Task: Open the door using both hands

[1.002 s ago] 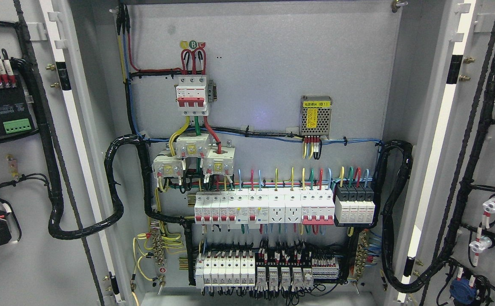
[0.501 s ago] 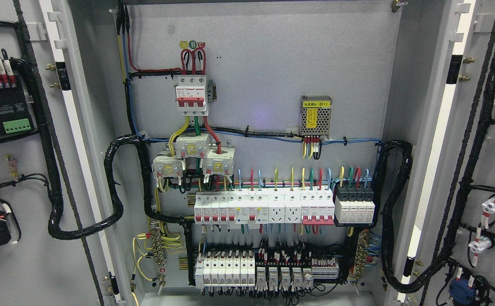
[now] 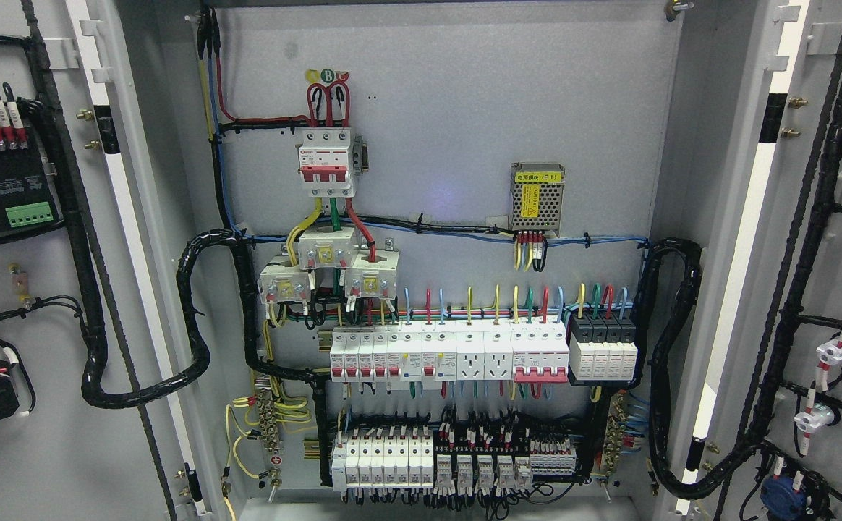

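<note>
Head view: cabinet [image 3: 450,130] fills the frame, both doors swung fully open. Left door [image 3: 37,449] occupies the left edge, its inner face toward the camera; right door [image 3: 837,253] occupies the right edge, likewise inner face out. Neither robot hand nor arm is in the picture, so finger state cannot be told.

Interior back panel: red-handled main breaker [image 3: 327,163] at upper centre-left, red wires looping into its top. Below it, three white current blocks [image 3: 328,269] clustered together. Small meshed power supply [image 3: 537,197] with yellow label at centre-right. A row of white breakers [image 3: 450,353] runs across the middle, ending at the right in black-topped modules [image 3: 603,351]. Lower row of terminals and relays [image 3: 457,456] sits near the bottom.

Black cable loom [image 3: 197,311] curves from the left door into the cabinet; a second loom [image 3: 670,362] curves at the right side toward the right door. Left door carries a black module with a green connector [image 3: 29,213].
</note>
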You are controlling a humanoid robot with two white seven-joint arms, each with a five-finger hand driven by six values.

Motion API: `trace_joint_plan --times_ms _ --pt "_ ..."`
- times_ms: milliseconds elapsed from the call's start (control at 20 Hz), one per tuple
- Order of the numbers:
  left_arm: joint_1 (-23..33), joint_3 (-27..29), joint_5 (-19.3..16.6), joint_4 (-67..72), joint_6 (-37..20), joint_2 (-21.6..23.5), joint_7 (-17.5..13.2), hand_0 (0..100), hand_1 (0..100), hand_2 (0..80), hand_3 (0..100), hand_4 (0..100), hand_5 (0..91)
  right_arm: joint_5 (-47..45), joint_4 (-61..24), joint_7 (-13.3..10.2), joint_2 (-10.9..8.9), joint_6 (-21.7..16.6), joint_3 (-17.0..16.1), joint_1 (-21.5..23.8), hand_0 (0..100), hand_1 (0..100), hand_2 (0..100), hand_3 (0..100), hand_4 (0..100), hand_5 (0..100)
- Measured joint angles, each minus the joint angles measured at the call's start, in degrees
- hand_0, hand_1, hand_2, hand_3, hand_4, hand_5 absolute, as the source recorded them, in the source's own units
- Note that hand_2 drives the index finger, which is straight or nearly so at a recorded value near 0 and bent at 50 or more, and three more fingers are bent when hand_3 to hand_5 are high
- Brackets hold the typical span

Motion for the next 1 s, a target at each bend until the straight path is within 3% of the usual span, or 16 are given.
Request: trace_joint_plan --times_ms 200,451,1002 --pt "0.23 -1.51 0.00 -1.12 -0.61 -0.04 0.05 0 0 0.0 0 4 0.0 -1.63 -1.13 3.28 0.85 0.00 -0.55 0.73 0 0 0 0 0 0" --pt "0.39 -4.21 -0.04 -2.22 -1.39 -0.12 0.20 0 0 0.0 0 4 0.0 -2.59 -2.22 4.41 2.47 -0.02 -1.63 1.69 0 0 0 0 0 0" --pt "3.17 -11.23 -0.30 -3.60 -1.61 -0.41 0.32 0 0 0.0 0 4 0.0 -2.76 -6.52 8.98 9.31 -0.24 -3.37 9.49 0 0 0 0 0 0"
